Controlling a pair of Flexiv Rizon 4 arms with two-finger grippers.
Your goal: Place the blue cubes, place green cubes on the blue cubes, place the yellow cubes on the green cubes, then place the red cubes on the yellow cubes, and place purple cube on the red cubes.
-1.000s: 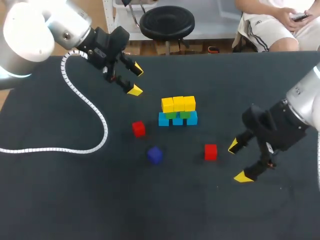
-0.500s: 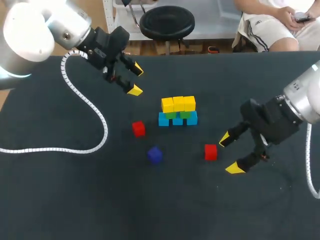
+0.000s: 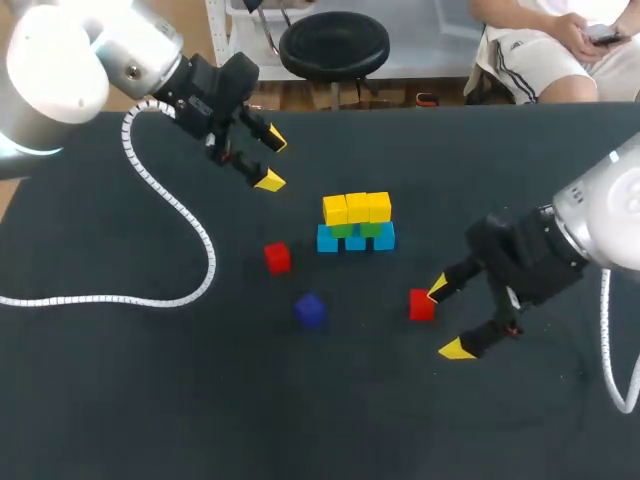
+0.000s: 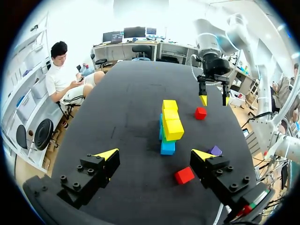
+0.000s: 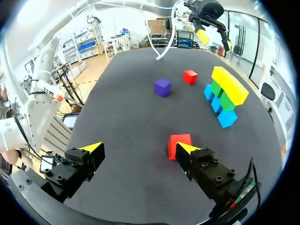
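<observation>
A stack stands mid-table: blue cubes at the base, green cubes on them, yellow cubes on top. Two red cubes lie loose, one left of the stack, the other to its right. The purple cube sits in front. My right gripper is open just right of the right red cube, which lies below one finger's tip, not between them. My left gripper hangs open behind and left of the stack, well clear of it.
A white coiled cable from my left arm lies across the left part of the black table.
My right gripper has moved left and slightly up the table, closing in on the right red cube. The left arm and all cubes have stayed put.
</observation>
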